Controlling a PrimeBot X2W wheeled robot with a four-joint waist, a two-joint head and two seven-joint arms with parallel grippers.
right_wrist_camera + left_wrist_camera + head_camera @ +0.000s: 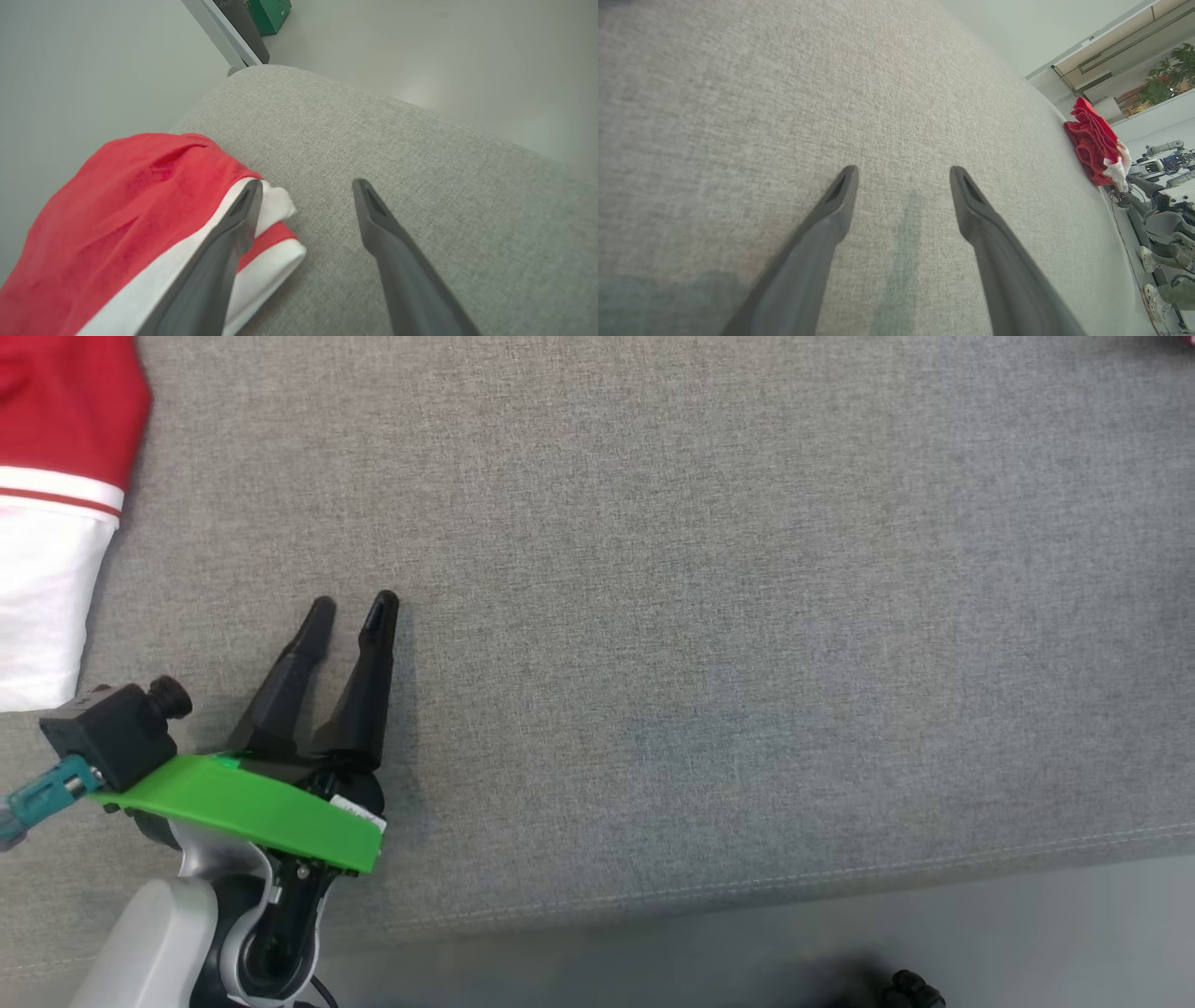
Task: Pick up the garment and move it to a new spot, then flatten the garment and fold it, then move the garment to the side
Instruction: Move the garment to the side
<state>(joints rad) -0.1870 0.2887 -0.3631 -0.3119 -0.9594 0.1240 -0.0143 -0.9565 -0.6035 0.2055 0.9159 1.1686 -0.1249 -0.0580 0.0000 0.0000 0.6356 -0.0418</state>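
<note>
Garment [117, 200] in red and white lies just left of the right pincer [306, 184] in its wrist view, open and empty, nearer than the open left pincer [353, 605].

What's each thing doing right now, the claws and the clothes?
left claw: open, empty
right claw: open, empty
red and white garment: heaped on the grey cushion, ungripped
second garment: lying flat on the cushion
</note>
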